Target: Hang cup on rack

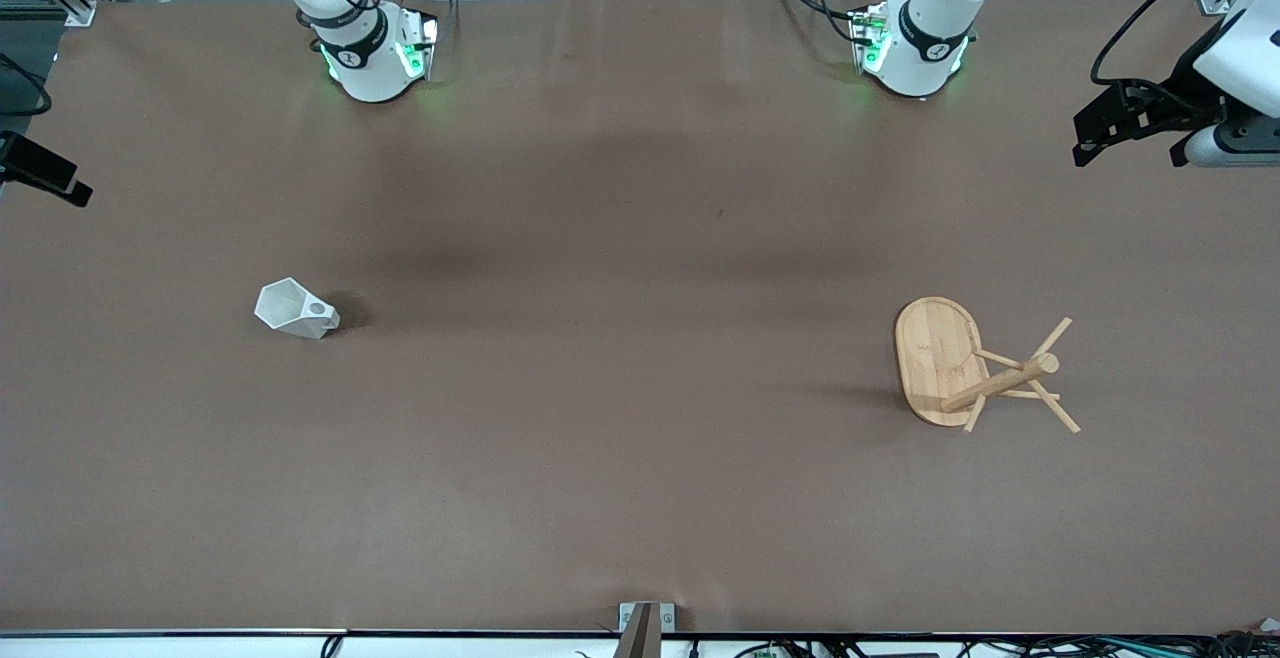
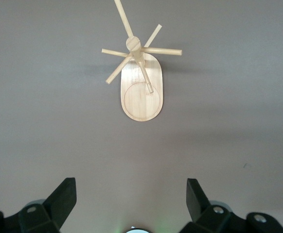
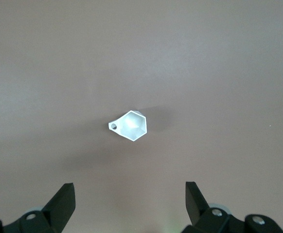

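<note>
The white faceted cup rests on the brown table toward the right arm's end, its pierced handle pointing to the table's middle. In the right wrist view I look into the cup's open mouth. High above the table and well short of the cup, my right gripper is open and holds nothing. The bamboo rack stands on its oval base toward the left arm's end, pegs sticking out from its post. My left gripper hangs open and empty, high up and well short of the rack.
The two arm bases stand at the table edge farthest from the front camera. Dark equipment juts in at the right arm's end and at the left arm's end. A small bracket sits at the nearest edge.
</note>
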{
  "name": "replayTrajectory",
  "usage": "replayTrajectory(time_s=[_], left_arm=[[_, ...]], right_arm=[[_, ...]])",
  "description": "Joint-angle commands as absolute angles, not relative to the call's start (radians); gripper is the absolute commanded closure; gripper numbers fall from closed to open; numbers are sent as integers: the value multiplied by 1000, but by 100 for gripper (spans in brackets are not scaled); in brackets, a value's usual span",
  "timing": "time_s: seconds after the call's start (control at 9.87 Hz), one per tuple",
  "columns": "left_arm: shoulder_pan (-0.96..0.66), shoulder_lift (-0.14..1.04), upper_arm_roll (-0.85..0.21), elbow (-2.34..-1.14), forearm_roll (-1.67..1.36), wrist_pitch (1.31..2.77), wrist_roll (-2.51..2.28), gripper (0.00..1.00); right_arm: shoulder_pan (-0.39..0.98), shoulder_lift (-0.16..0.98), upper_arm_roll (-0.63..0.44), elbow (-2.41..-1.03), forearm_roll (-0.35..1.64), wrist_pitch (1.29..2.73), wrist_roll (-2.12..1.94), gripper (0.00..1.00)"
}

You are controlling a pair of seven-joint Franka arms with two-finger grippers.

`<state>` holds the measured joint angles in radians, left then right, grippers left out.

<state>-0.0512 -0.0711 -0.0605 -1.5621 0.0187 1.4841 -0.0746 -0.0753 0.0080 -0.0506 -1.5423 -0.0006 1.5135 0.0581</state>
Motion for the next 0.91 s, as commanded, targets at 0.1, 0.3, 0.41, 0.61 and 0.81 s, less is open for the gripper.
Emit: replayTrajectory(time_s=[0.1, 0.3, 0.41, 0.61, 0.81], left_arm=[[-52, -49, -60, -1566, 28, 1480, -60, 0], [-52, -49, -58, -1563, 29, 1479, -63, 0], [-52, -49, -58, -1565, 28, 1479, -61, 0], [-54, -51, -58, -1565, 28, 1477, -74, 0], [-52, -49, -58, -1565, 28, 1477, -66, 0]], right_arm=[[-94, -9, -51, -1832, -11, 1739, 51, 0], [-94, -3, -64, -1990, -11, 1916, 46, 0], [-94, -2, -69, -2094, -11, 2059, 41, 0], [-90, 6, -71, -2248, -9, 2272, 31, 0], [-94, 81, -71, -2296, -9, 2391, 32, 0]])
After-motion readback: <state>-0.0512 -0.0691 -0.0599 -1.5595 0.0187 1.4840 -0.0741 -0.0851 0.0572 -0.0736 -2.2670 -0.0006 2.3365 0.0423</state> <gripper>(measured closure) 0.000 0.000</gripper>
